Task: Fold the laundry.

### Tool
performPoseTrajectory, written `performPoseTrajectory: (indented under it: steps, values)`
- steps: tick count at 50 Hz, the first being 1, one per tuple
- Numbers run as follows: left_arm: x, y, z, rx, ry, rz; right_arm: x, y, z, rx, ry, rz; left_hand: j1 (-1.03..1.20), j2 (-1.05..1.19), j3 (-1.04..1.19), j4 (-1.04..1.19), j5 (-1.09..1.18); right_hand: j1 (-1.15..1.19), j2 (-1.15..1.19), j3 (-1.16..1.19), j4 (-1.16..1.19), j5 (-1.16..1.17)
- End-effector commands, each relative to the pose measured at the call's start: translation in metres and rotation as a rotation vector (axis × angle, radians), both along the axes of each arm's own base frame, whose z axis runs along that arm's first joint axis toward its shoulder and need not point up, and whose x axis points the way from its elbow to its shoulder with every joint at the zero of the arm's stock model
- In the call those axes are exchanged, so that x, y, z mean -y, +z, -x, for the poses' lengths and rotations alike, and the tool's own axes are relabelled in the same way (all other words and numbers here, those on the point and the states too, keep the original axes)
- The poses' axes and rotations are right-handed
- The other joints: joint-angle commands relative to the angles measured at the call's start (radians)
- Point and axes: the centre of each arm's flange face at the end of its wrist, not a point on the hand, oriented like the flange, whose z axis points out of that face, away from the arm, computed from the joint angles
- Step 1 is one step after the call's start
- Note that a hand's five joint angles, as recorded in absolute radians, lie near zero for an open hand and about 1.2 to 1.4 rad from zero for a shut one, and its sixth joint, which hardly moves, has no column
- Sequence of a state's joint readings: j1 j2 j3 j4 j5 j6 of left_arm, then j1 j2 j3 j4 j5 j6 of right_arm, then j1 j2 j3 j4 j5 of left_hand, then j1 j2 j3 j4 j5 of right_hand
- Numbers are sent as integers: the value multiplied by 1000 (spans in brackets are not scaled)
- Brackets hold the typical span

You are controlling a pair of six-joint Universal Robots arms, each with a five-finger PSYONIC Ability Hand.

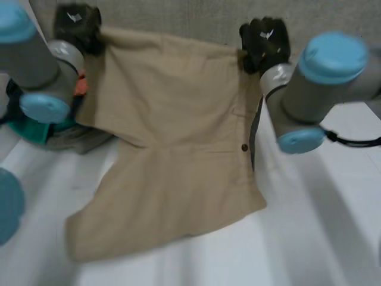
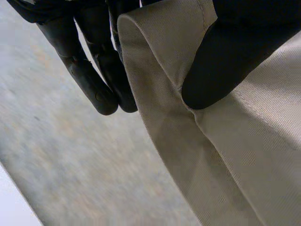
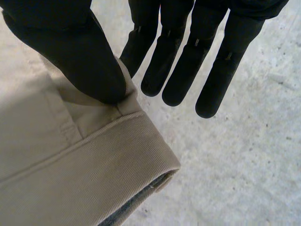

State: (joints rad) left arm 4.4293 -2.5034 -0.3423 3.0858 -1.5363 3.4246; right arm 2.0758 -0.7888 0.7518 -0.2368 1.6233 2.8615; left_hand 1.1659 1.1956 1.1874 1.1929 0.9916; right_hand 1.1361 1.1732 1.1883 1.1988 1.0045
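The tan shorts [image 1: 172, 149] hang spread over the white table [image 1: 321, 238], with their far edge raised. The left hand [image 1: 77, 24] pinches the far-left corner between thumb and fingers. The right hand [image 1: 265, 39] clamps the far-right waistband corner the same way. This looks like spreading before fold 1. Next, the 2 hands likely need to lay that edge flat and even. No brand or writing is readable.

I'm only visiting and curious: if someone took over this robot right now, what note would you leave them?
Left hand pinches the beige shorts at their far left corner. Right hand pinches the far right corner, at the waistband. The shorts hang mostly spread over the white table, with no fold made yet. More clothes are heaped under the left arm. To do: fold the shorts, then the heap.
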Motion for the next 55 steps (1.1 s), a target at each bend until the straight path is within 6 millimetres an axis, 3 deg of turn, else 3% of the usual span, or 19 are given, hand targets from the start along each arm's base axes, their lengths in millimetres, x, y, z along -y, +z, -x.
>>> performPoseTrajectory:
  steps: [1,2,4,6,12,17,24,28,29,32,33,37,41,48,55]
  values:
    - [20,-68,19,96,-79,-27,26,-61,-19,7,-65,120,-483,-513,-504,-510,-483,-511,-548,-563,-574,-554]
    - [20,-73,21,104,-80,-28,30,-70,-22,-13,-75,144,-991,-1021,-1013,-1018,-992,-962,-999,-1014,-1024,-1005]
    - [21,-71,21,101,-63,-18,31,-79,-26,-52,-86,146,-991,-1021,-1013,-1018,-992,-962,-999,-1014,-1024,-1005]
    - [23,-61,14,86,-14,-2,31,-73,-25,-82,-110,153,-991,-1021,-1013,-1018,-992,-962,-999,-1014,-1024,-1005]
    - [13,-11,-3,50,95,48,37,-29,3,-48,-163,128,-991,-1021,-1013,-1018,-992,-962,-999,-1014,-1024,-1005]
    - [-18,19,-12,60,110,19,12,8,22,-97,-120,66,-991,-1021,-1013,-1018,-992,-962,-999,-1014,-1024,-1005]
    - [-75,29,-23,121,86,-86,-33,12,37,-248,43,-84,-991,-1021,-1013,-1018,-992,-962,-999,-1014,-1024,-1005]
    - [-116,15,-29,195,45,-217,-61,-3,51,-328,122,-211,-991,-1021,-1013,-1018,-992,-962,-999,-1014,-1024,-1005]
    - [-141,0,-35,247,20,-322,-73,-11,56,-361,149,-265,-991,-1021,-1013,-1018,-992,-962,-999,-1014,-1024,-1005]
    - [-168,-15,-41,292,-12,-440,-94,-31,67,-437,191,-379,-985,-1015,-1007,-1012,-986,-962,-999,-1014,-1024,-1005]
    - [-186,-26,-45,317,-39,-518,-104,-41,73,-473,205,-426,-869,-898,-890,-895,-869,-898,-935,-950,-961,-941]
    - [-225,-55,-54,368,-109,-700,-126,-68,85,-559,255,-531,-783,-812,-804,-809,-783,-762,-799,-815,-825,-805]
    - [-250,-79,-61,398,-151,-806,-140,-94,89,-596,310,-560,-718,-747,-739,-745,-718,-721,-758,-773,-784,-764]
    - [-245,-112,-72,384,-122,-825,-140,-127,90,-596,320,-510,-735,-765,-757,-762,-735,-627,-664,-679,-690,-670]
    - [-237,-136,-73,382,-130,-884,-130,-146,86,-574,300,-438,-762,-791,-783,-789,-762,-287,-324,-340,-350,-330]
